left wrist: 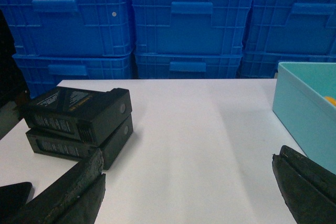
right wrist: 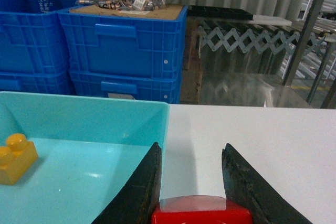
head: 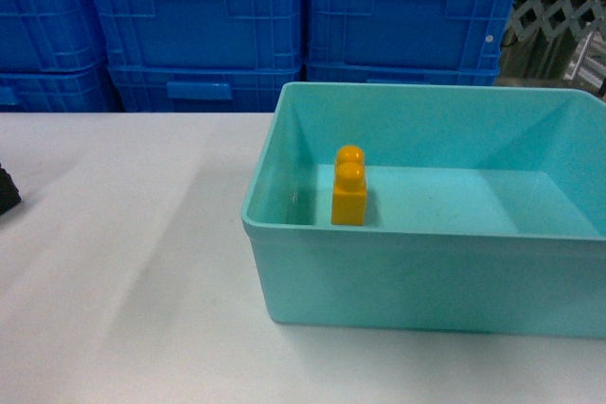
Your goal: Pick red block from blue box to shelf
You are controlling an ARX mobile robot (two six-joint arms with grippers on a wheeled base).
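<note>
Stacked blue crates [head: 204, 26] line the white desk [head: 123, 262]; left pincer [left wrist: 189, 187] spread wide near two black packs [left wrist: 79, 121], yellow brick [head: 348, 188] in the blue box [head: 417, 281], right pincer [right wrist: 191, 182] pinching the red block [right wrist: 202, 211] at the box's right rim.

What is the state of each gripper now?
Left gripper: open, holding nothing.
Right gripper: shut on the red block.

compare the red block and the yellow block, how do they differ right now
The red block is held between the right gripper's fingers; the yellow block stands free inside the blue box. The red one sits over the box's right rim by the white table; the yellow one is near the left wall. Both are plastic toy bricks.
</note>
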